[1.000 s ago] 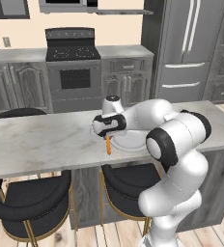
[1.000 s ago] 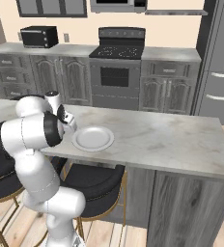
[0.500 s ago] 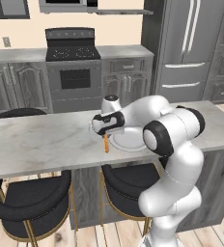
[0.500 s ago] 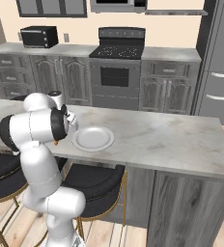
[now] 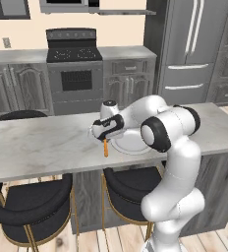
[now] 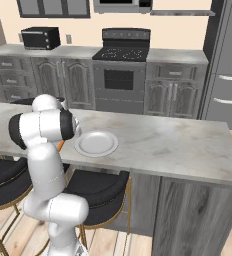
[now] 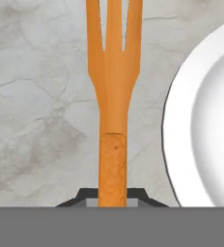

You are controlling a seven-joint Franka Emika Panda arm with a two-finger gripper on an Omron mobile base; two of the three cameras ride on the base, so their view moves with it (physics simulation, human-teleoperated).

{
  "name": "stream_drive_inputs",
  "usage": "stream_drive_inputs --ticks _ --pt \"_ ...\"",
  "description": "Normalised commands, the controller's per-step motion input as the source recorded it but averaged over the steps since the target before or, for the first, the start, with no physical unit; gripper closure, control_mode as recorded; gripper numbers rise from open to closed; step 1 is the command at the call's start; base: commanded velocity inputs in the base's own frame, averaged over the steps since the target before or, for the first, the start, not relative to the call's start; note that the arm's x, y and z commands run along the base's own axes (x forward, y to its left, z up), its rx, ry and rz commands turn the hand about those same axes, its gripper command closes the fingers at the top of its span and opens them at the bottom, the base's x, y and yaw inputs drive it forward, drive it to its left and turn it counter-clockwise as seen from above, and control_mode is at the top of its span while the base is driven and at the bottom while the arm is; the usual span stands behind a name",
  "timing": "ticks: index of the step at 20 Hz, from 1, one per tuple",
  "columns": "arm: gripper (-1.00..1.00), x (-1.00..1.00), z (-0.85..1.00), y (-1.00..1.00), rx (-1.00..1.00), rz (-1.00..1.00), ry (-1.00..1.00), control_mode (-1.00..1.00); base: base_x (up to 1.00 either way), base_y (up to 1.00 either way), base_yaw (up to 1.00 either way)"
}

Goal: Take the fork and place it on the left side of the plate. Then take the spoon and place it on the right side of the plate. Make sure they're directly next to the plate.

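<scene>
While the white robot arm reaches low over the grey marble counter (image 5: 42, 147), its two-finger gripper (image 5: 101, 134) is closed on the handle of the slim bright-orange fork (image 7: 113, 91). In the hand view the fork points away from the gripper, with its tines toward the top, over the marble and just beside the rim of the round white plate (image 7: 205, 120). In the left base view the fork (image 5: 105, 147) is just left of the plate (image 5: 130, 143).
</scene>
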Motion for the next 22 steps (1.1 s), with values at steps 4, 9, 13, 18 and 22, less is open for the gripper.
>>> stream_drive_inputs --ticks 4,9,13,18,22 --pt "1.0 0.17 -0.26 0.01 0.0 0.0 0.01 -1.0 0.0 0.0 0.0" --pt "1.0 0.18 -0.11 0.0 0.0 0.0 0.01 -1.0 0.0 0.0 0.0" --pt "1.0 0.18 -0.18 0.0 0.0 0.0 0.1 -1.0 0.0 0.0 0.0" --pt "1.0 0.16 -0.2 0.0 0.0 0.0 0.11 -1.0 0.0 0.0 0.0" --pt "1.0 0.16 -0.12 0.0 0.0 0.0 0.06 -1.0 0.0 0.0 0.0"
